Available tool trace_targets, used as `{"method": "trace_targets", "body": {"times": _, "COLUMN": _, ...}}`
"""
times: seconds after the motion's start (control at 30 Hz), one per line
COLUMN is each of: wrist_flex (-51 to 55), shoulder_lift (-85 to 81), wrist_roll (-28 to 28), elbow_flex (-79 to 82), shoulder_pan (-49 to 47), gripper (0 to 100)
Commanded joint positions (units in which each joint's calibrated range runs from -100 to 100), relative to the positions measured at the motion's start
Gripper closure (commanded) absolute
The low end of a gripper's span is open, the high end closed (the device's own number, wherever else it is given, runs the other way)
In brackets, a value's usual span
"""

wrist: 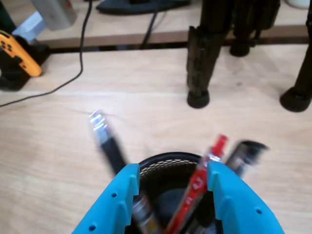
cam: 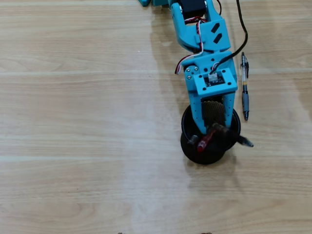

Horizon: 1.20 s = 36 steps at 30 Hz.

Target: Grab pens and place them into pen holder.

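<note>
Wrist view, near: gripper (wrist: pixel 170 183) spread apart, grasping nothing, directly over pen holder (wrist: pixel 163 163). Three pens in holder: red pen (wrist: pixel 202 183), two black-ended ones (wrist: pixel 108 141) (wrist: pixel 246 153). Farther off, overhead view: fourth pen (cam: pixel 245 92), grey-sleeved, lies on table (cam: pixel 73 122) beside arm.

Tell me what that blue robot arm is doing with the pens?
It is putting pens into a cup. The blue gripper hangs right over the black mesh cup, fingers spread apart. A red pen and two dark pens already lean inside, poking past the rim. One more pen, clear with a grey sleeve, lies on the wooden table beside the arm, waiting for its turn.
</note>
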Motion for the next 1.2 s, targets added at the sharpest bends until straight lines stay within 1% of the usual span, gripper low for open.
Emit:
{"method": "trace_targets", "body": {"times": 0.0, "wrist_flex": -1.43, "shoulder_lift": -0.89, "wrist_roll": 1.08, "elbow_flex": -0.36, "shoulder_pan": -0.22, "gripper": 83}}
{"method": "trace_targets", "body": {"times": 0.1, "wrist_flex": -1.43, "shoulder_lift": -1.57, "wrist_roll": 2.12, "elbow_flex": -0.99, "shoulder_pan": -0.46, "gripper": 83}}
{"method": "trace_targets", "body": {"times": 0.2, "wrist_flex": -0.57, "shoulder_lift": -4.7, "wrist_roll": 5.89, "elbow_flex": -0.99, "shoulder_pan": -1.03, "gripper": 83}}
{"method": "trace_targets", "body": {"times": 0.23, "wrist_flex": 0.37, "shoulder_lift": -6.05, "wrist_roll": 7.3, "elbow_flex": -0.81, "shoulder_pan": -1.91, "gripper": 83}}
{"method": "trace_targets", "body": {"times": 0.3, "wrist_flex": 6.73, "shoulder_lift": -8.84, "wrist_roll": 10.07, "elbow_flex": -1.17, "shoulder_pan": -3.69, "gripper": 82}}
{"method": "trace_targets", "body": {"times": 0.37, "wrist_flex": 18.59, "shoulder_lift": -11.21, "wrist_roll": 11.43, "elbow_flex": -3.07, "shoulder_pan": -5.87, "gripper": 82}}
{"method": "trace_targets", "body": {"times": 0.5, "wrist_flex": 51.94, "shoulder_lift": -12.56, "wrist_roll": 10.59, "elbow_flex": -12.49, "shoulder_pan": -10.87, "gripper": 82}}
{"method": "trace_targets", "body": {"times": 0.53, "wrist_flex": 59.16, "shoulder_lift": -11.97, "wrist_roll": 9.39, "elbow_flex": -15.03, "shoulder_pan": -12.16, "gripper": 82}}
{"method": "trace_targets", "body": {"times": 0.6, "wrist_flex": 71.54, "shoulder_lift": -9.52, "wrist_roll": 5.1, "elbow_flex": -18.65, "shoulder_pan": -14.17, "gripper": 82}}
{"method": "trace_targets", "body": {"times": 0.67, "wrist_flex": 79.79, "shoulder_lift": -6.39, "wrist_roll": 0.87, "elbow_flex": -19.64, "shoulder_pan": -15.95, "gripper": 82}}
{"method": "trace_targets", "body": {"times": 0.7, "wrist_flex": 81.76, "shoulder_lift": -4.87, "wrist_roll": -0.7, "elbow_flex": -19.82, "shoulder_pan": -16.99, "gripper": 82}}
{"method": "trace_targets", "body": {"times": 0.8, "wrist_flex": 81.59, "shoulder_lift": -0.89, "wrist_roll": -2.01, "elbow_flex": -20.19, "shoulder_pan": -19.49, "gripper": 82}}
{"method": "trace_targets", "body": {"times": 0.9, "wrist_flex": 78.16, "shoulder_lift": 2.82, "wrist_roll": -2.43, "elbow_flex": -20.82, "shoulder_pan": -21.03, "gripper": 82}}
{"method": "trace_targets", "body": {"times": 1.03, "wrist_flex": 74.46, "shoulder_lift": 6.88, "wrist_roll": -6.29, "elbow_flex": -21.0, "shoulder_pan": -22.8, "gripper": 82}}
{"method": "trace_targets", "body": {"times": 1.17, "wrist_flex": 67.58, "shoulder_lift": 9.25, "wrist_roll": -9.43, "elbow_flex": -21.09, "shoulder_pan": -24.33, "gripper": 82}}
